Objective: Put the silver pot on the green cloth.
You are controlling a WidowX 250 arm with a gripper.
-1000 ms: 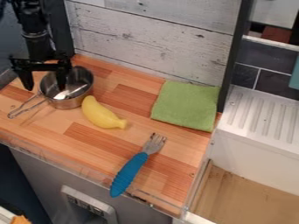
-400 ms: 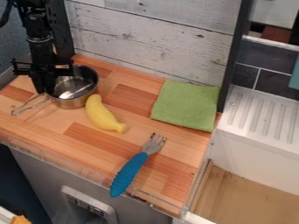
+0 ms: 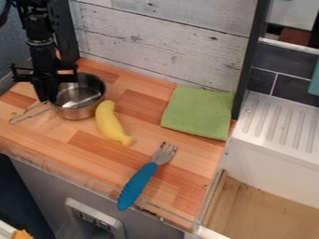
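Observation:
The black gripper [image 3: 48, 97] hangs at the upper left of the counter, its fingers closed together on the left side wall of the silver pot [image 3: 78, 112]. The pot stands there upright, or close to it, its wire handle pointing to the lower left; whether its base touches the wood cannot be told. Over to the right, near the back wall, the green cloth [image 3: 198, 112] lies flat on the counter.
Touching or nearly touching the pot's right side is a yellow banana [image 3: 111, 123]. A blue-handled fork [image 3: 138, 185] lies near the front edge. Right of the cloth stand a dark upright post and a white sink with a ribbed drainboard [image 3: 281, 122].
The gripper's fingers, spread across the pot's left wall earlier, have closed on it. The pot has shifted slightly right and toward the front, and the banana has turned and moved right.

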